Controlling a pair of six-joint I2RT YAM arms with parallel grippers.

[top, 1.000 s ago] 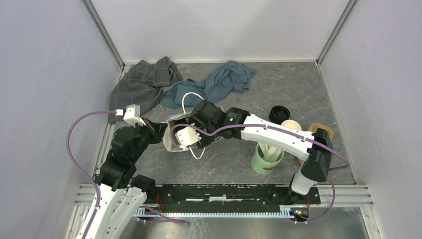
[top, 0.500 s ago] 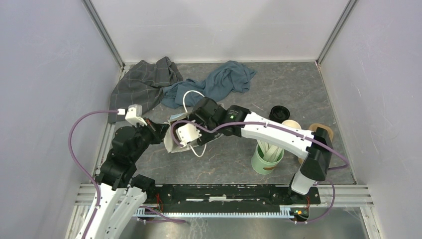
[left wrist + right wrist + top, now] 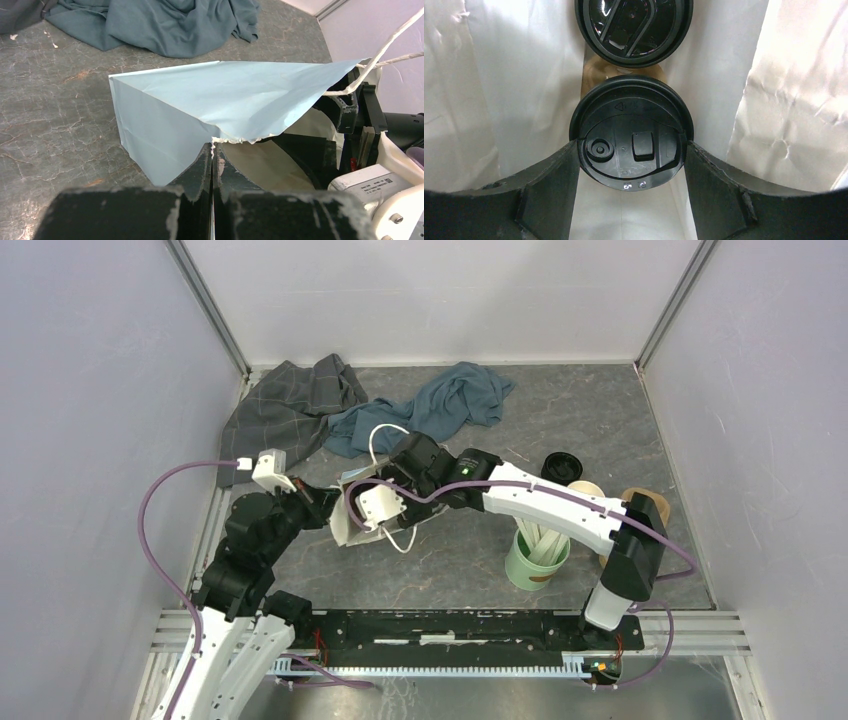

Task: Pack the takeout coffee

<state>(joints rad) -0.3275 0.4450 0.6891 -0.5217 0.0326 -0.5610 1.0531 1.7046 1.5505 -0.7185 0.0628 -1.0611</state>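
Takeout coffee cup (image 3: 631,132), small brown kraft paper under a round black plastic sip lid, sits inside the white paper bag (image 3: 345,525) at the middle left of the table (image 3: 450,570). The two fingers of the right tool (image 3: 631,150) clamp it at the lid, one on each side. Just beyond it, deeper in the bag, is a second lidded cup (image 3: 634,30) of the same kind, very close to the first. At the bag's left rim the left tool (image 3: 212,162) is pressed together, pinching the torn paper edge. On the near right stands a green cup of pale wooden stirrers (image 3: 537,555), and farther back lies a loose black lid (image 3: 562,468). Along the far side lie a crumpled teal cloth (image 3: 440,405) and a grey checked cloth (image 3: 290,410).
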